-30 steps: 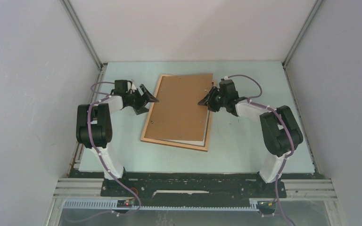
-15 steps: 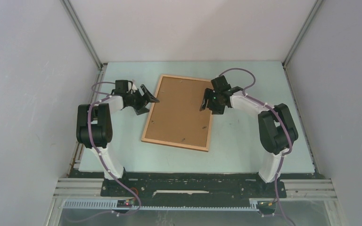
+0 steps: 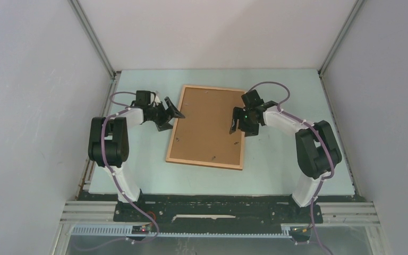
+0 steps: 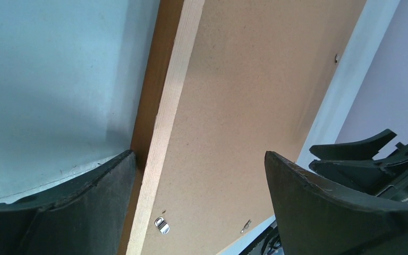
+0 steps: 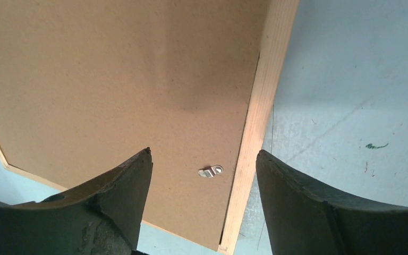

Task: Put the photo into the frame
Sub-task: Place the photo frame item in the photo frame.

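The frame (image 3: 206,127) lies face down in the middle of the table, its brown fibreboard back up inside a thin light wooden rim. The photo is hidden. My left gripper (image 3: 174,112) is open over the frame's left rim (image 4: 162,133), empty. My right gripper (image 3: 236,127) is open over the frame's right rim (image 5: 260,111), empty, with a small metal clip (image 5: 211,171) between its fingers. Another clip (image 4: 161,225) shows in the left wrist view.
The pale green table (image 3: 276,159) is enclosed by grey walls on three sides. Both arm bases stand at the near edge. A purple cable loops over each arm.
The brown board that lay skewed on the frame now sits flush inside it. The frame has shifted right and squared up. My right gripper moved over its right rim; my left gripper moved slightly right.
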Tool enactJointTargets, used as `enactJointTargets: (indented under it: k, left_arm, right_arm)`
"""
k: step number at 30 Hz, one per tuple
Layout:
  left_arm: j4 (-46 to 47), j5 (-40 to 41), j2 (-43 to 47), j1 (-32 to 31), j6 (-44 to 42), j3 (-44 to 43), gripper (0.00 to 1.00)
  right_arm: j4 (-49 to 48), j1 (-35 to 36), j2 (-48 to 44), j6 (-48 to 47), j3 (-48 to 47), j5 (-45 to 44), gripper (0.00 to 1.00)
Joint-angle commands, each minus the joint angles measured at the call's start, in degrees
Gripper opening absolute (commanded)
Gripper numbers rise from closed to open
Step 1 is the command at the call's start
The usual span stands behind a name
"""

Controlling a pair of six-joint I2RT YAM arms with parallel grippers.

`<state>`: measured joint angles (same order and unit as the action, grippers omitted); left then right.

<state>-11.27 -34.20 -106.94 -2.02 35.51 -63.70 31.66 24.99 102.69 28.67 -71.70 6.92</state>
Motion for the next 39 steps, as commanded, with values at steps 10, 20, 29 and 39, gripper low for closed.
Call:
enactJointTargets:
  k: [10, 20, 29, 39]
  left_arm:
    - [-0.8, -1.4, 2.0, -0.7, -0.7, -0.2, 0.91]
    - [-1.2, -1.3, 1.8, -0.7, -1.0, -0.6, 0.91]
    - [-1.5, -1.1, 1.7, -0.8, -1.2, -0.8, 0.91]
    - [-1.8, -1.1, 1.4, -0.7, -1.5, -1.1, 0.91]
  right_arm:
    - [-8.4, -2.2, -2.1, 3.1, 3.5, 5.9, 0.75]
    - [-13.4, -5.1, 0.5, 5.5, 3.9, 8.4, 0.73]
    - [-16.0, -7.6, 5.4, 5.8, 2.1, 9.2, 0.73]
    - [-20.3, -8.2, 10.1, 5.4, -0.7, 16.0, 0.73]
